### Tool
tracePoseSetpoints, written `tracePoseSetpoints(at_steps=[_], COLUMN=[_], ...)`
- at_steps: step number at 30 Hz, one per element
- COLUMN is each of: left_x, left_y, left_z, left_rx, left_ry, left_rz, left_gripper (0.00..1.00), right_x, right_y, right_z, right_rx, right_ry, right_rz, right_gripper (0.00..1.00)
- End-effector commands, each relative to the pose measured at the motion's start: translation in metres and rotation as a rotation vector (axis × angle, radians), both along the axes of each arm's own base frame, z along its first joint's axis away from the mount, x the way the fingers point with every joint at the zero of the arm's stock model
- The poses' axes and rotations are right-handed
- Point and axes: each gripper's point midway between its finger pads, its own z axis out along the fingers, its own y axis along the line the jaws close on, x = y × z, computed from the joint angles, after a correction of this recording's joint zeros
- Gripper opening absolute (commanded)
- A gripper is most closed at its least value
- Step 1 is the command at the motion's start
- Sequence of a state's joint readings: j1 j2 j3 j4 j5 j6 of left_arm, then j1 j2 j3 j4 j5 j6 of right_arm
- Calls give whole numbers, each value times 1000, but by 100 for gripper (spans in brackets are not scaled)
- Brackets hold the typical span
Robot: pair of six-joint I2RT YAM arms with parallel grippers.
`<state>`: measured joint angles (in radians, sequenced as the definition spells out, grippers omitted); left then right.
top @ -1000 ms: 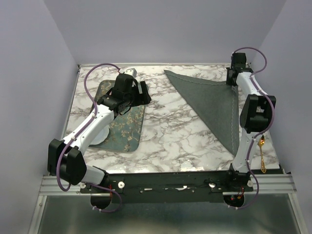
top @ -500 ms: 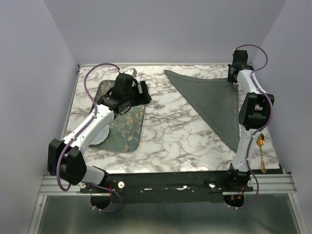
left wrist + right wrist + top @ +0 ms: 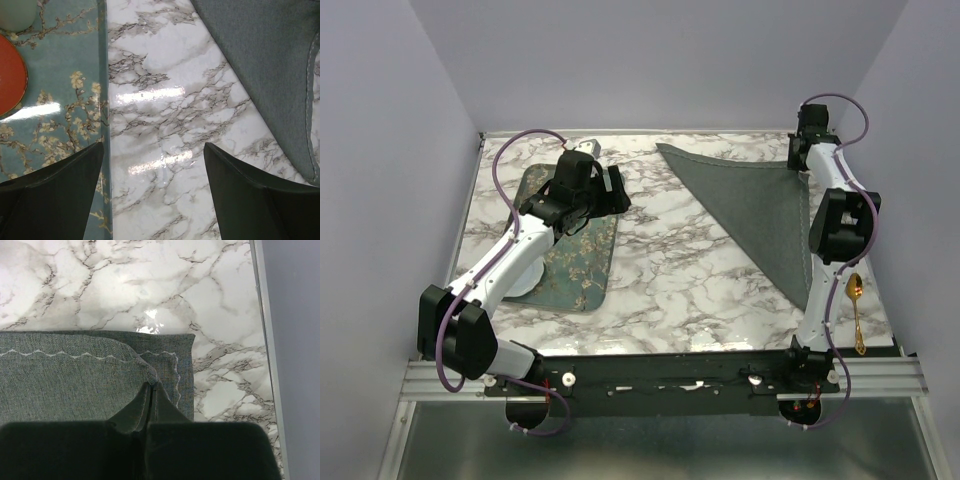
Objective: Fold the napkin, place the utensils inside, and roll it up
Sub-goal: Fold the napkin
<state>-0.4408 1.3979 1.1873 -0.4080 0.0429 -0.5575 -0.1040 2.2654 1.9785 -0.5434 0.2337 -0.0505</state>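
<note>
Fingertips of the right gripper [image 3: 151, 386] are pressed together, and we see them pinching the top layer's corner of the napkin [image 3: 75, 385], a dark grey cloth folded into a triangle at the table's far right. The left gripper [image 3: 155, 197] hangs with jaws spread wide, holding nothing, above the right edge of the green floral tray [image 3: 60, 125] and the marble table [image 3: 165, 125]. We find a gold spoon [image 3: 858, 318] at the near right edge, apart from the cloth.

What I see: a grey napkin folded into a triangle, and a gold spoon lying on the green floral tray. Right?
Not quite. The spoon is not on the tray; it lies on the marble table at the near right edge, as the top view shows. The napkin is indeed folded into a triangle.
</note>
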Motion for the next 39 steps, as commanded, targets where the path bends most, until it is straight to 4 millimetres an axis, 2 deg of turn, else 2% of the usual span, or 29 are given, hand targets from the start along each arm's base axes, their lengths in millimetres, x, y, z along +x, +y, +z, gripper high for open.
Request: tracePoseSetpoints(at_steps=[1, 14, 20, 25, 28, 29, 31, 33, 35, 36, 37, 38, 39], left_x=[-2, -2, -2, -3, -3, -2, -2, -1, 1, 4, 6, 11, 14], left_y=[-5, -6, -6, -7, -8, -8, -9, -11, -16, -18, -24, -28, -34], left_z=[-1, -2, -1, -3, -3, -4, -5, -6, -4, -6, -2, 1, -4], left_rx=[-4, -6, -9, -10, -15, -14, -15, -22, -40, -46, -64, -79, -85], left_ry=[-3, 0, -4, 0, 1, 1, 3, 2, 3, 12, 8, 0, 14], left_rz=[-32, -36, -35, -41, -41, -41, -44, -53, -58, -61, -65, -63, -64], left_gripper=[90, 90, 90, 90, 90, 90, 91, 91, 88, 87, 86, 85, 83], right_x=[2, -4, -3, 1, 1, 1, -2, -1, -10, -8, -20, -26, -32], right_y=[-5, -19, -20, -17, -16, -17, -18, -24, -27, -30, -29, -27, -21], right_z=[-7, -8, -9, -7, -10, -9, -9, 6, 17, 34, 33, 45, 49], right_rx=[20, 29, 37, 54, 54, 51, 51, 26, 31, 27, 46, 65, 99], right_ry=[14, 29, 29, 19, 28, 28, 39, 25, 36, 9, 45, 32, 29], right_rz=[-8, -65, -56, -43, -40, -42, -59, -83, -149, -172, -213, -231, -240], right_gripper=[6, 7, 13, 27, 30, 34, 48, 60, 72, 75, 76, 77, 77])
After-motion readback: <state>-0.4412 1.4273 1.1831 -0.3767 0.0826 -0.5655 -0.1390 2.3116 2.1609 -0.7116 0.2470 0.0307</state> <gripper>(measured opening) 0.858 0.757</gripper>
